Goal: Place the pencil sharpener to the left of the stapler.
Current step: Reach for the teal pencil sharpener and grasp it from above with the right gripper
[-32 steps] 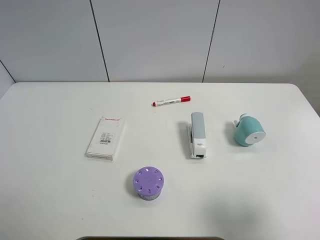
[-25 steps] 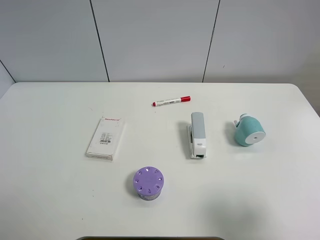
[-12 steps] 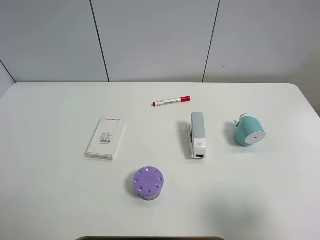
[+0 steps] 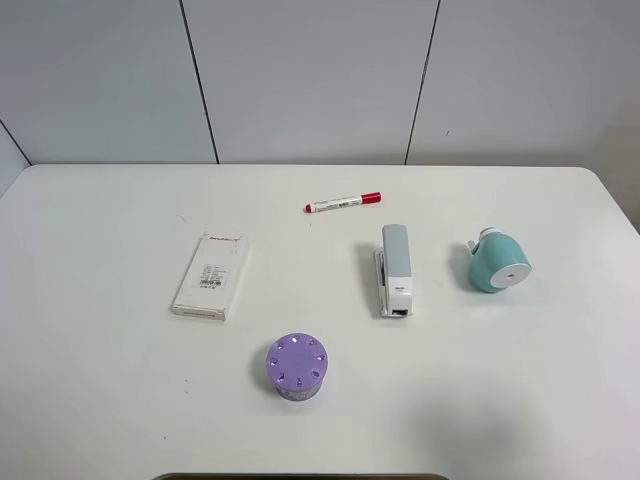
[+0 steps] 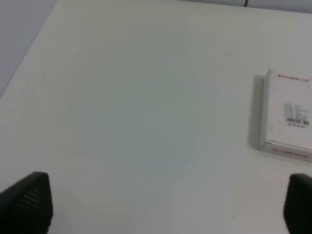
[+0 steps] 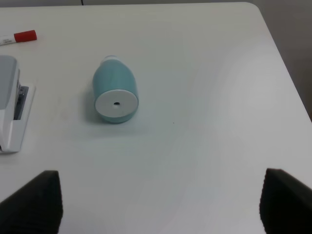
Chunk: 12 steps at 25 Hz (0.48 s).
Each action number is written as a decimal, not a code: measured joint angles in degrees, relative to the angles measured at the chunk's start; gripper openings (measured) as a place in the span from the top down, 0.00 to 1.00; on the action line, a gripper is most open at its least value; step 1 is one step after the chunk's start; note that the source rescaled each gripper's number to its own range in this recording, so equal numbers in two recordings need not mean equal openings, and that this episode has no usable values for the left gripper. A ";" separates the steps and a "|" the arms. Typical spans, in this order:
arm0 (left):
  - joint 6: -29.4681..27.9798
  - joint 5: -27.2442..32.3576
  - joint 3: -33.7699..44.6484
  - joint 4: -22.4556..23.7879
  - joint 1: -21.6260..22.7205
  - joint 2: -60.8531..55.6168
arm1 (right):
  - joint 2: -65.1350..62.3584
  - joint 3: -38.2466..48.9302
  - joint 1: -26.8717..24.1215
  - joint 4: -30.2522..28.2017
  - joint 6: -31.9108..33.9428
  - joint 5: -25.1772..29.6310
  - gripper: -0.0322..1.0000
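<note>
Left end effector (image 5: 162, 204) and right end effector (image 6: 159, 202), jaws of both spread wide.

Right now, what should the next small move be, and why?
Probably advance the right pincer toward the pencil sharpener: it lies untouched on the wrong side of the stapler, its right in the high view, just ahead of that open, empty pincer.

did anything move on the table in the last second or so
Nothing visibly changed. The pencil sharpener still lies to the right of the stapler, untouched. The marker, white box and purple cylinder sit where they were, and no arm has come into the high view.
</note>
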 joint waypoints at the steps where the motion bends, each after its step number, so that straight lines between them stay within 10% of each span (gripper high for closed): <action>1: 0.00 0.00 0.00 0.00 0.00 0.00 | 0.00 0.00 0.00 0.00 0.06 0.00 0.39; 12: 0.00 0.00 0.00 0.00 0.00 0.00 | 16.09 -10.45 0.00 -0.16 2.56 0.11 0.39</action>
